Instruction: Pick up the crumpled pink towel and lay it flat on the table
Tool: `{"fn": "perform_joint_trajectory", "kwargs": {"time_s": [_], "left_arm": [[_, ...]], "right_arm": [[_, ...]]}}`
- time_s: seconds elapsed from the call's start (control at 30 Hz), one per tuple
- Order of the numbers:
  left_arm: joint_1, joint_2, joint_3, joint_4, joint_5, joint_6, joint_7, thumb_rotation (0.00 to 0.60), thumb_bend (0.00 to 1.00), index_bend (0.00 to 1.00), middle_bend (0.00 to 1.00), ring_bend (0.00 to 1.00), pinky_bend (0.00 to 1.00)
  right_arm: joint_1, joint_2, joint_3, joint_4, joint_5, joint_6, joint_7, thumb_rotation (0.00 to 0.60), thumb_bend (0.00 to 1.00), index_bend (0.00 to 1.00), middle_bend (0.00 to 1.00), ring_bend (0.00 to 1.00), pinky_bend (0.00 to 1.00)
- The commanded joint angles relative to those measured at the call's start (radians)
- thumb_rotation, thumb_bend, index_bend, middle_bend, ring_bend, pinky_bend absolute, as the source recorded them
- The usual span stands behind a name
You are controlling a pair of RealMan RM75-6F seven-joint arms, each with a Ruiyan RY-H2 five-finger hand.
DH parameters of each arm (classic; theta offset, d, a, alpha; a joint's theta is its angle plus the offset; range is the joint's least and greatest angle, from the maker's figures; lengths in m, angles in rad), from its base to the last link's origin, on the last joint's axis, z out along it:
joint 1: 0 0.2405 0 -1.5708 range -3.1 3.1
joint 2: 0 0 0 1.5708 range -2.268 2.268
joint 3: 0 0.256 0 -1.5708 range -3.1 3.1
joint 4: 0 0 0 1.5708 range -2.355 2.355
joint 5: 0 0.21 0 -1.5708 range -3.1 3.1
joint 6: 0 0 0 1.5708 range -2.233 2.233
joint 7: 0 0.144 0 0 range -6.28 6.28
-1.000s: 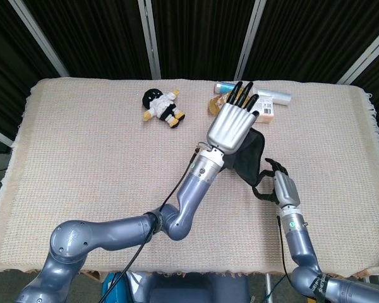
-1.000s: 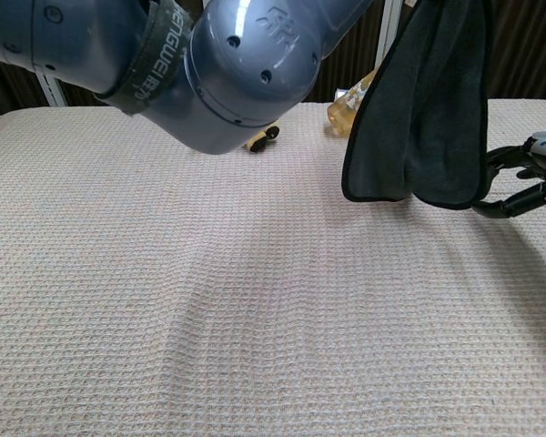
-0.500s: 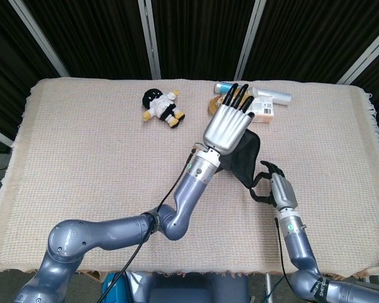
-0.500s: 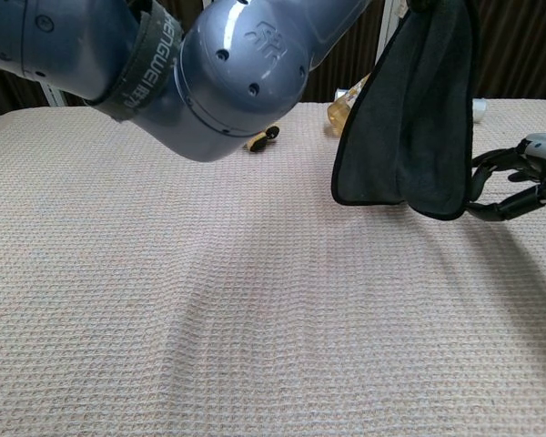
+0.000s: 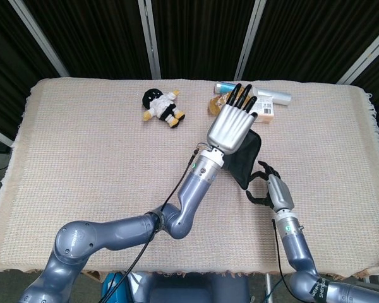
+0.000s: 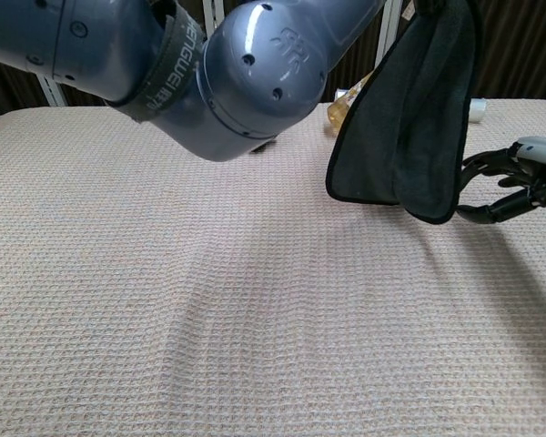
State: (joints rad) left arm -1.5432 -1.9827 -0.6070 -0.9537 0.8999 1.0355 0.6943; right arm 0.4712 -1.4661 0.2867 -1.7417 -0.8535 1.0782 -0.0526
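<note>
The counter [image 5: 82, 145] carried a cloth cover; above its right-centre the left hand [image 5: 232, 126] was raised w/ fingers spread, the towel [image 6: 405, 109] (dark, not pink here) hanging below it, long axis vertical, lower edge apparently just clear of the surface. How the hand gripped it was hidden. The right hand [image 5: 267, 183], fingers curled w/ nothing in them, sat just beside the towel's lower right corner, so nearer for taking it.
</note>
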Motion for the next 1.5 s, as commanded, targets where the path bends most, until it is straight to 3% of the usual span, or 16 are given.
{"fn": "perform_joint_trajectory", "kwargs": {"time_s": [0.03, 0.33, 0.5, 0.9, 1.03, 1.2, 1.5], "left_arm": [[-0.012, -0.009, 0.001, 0.016, 0.0, -0.005, -0.006, 0.6, 0.59, 0.59, 0.19, 0.0, 0.0], [-0.028, -0.018, 0.004, 0.026, 0.005, 0.004, -0.023, 0.6, 0.59, 0.59, 0.19, 0.0, 0.0], [-0.024, -0.016, 0.01, 0.014, 0.007, 0.014, -0.026, 0.6, 0.59, 0.59, 0.19, 0.0, 0.0], [-0.014, -0.012, 0.026, -0.016, 0.012, 0.027, -0.031, 0.6, 0.59, 0.58, 0.19, 0.0, 0.0], [-0.011, -0.004, 0.026, -0.031, 0.018, 0.037, -0.032, 0.6, 0.59, 0.58, 0.19, 0.0, 0.0], [-0.001, 0.012, 0.026, -0.042, 0.016, 0.045, -0.026, 0.6, 0.59, 0.58, 0.19, 0.0, 0.0], [0.017, 0.029, 0.033, -0.063, 0.011, 0.055, -0.021, 0.6, 0.59, 0.58, 0.19, 0.0, 0.0]], "right_arm": [[0.004, -0.004, -0.001, 0.001, 0.004, 0.001, -0.007, 0.6, 0.35, 0.43, 0.08, 0.0, 0.0], [0.03, -0.04, 0.003, 0.015, 0.047, 0.008, -0.052, 0.6, 0.35, 0.35, 0.06, 0.0, 0.0], [0.046, -0.06, 0.009, 0.027, 0.074, 0.012, -0.075, 0.6, 0.29, 0.28, 0.04, 0.0, 0.0], [0.071, -0.099, 0.044, 0.068, 0.128, 0.035, -0.096, 0.6, 0.25, 0.26, 0.04, 0.0, 0.0], [0.087, -0.113, 0.065, 0.093, 0.158, 0.045, -0.112, 0.6, 0.25, 0.31, 0.04, 0.0, 0.0], [0.083, -0.109, 0.066, 0.094, 0.169, 0.046, -0.112, 0.6, 0.37, 0.38, 0.04, 0.0, 0.0], [0.06, -0.101, 0.06, 0.109, 0.163, 0.051, -0.08, 0.6, 0.48, 0.51, 0.08, 0.0, 0.0]]}}
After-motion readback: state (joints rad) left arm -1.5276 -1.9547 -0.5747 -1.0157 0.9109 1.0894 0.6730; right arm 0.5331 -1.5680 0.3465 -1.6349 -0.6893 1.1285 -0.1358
